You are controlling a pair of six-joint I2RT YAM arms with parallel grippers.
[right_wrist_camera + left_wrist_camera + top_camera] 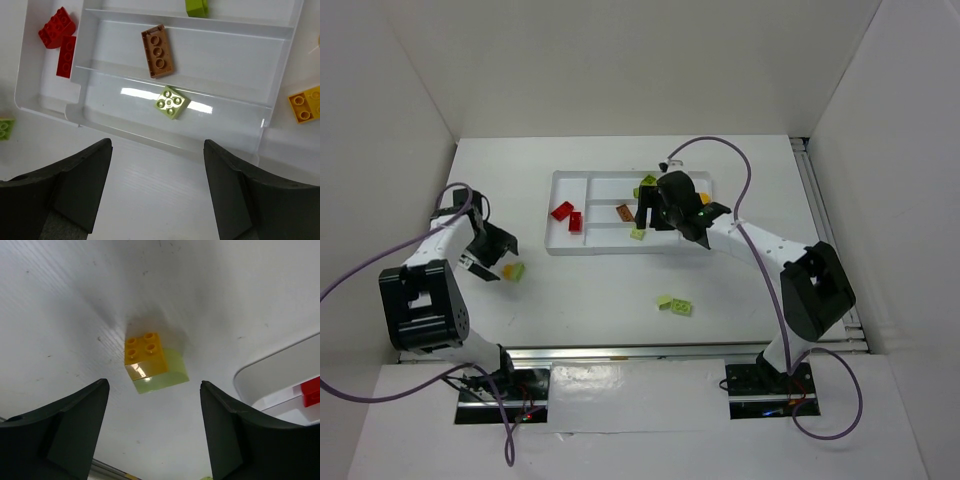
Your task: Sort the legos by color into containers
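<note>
Top cam sits high behind the near edge, looking down on the whole desk and white tray. Left wrist cam hugs the desk, peeking past its pincer, with the tray corner at its right edge. Right wrist cam hangs higher, straight over the tray. All three catch the red bricks.

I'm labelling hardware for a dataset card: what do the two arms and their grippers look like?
The left arm and right arm have white links with boxy black joint housings. A purple cable loops along each. The left gripper and right gripper are black, with broad wedge-shaped fingers.
</note>
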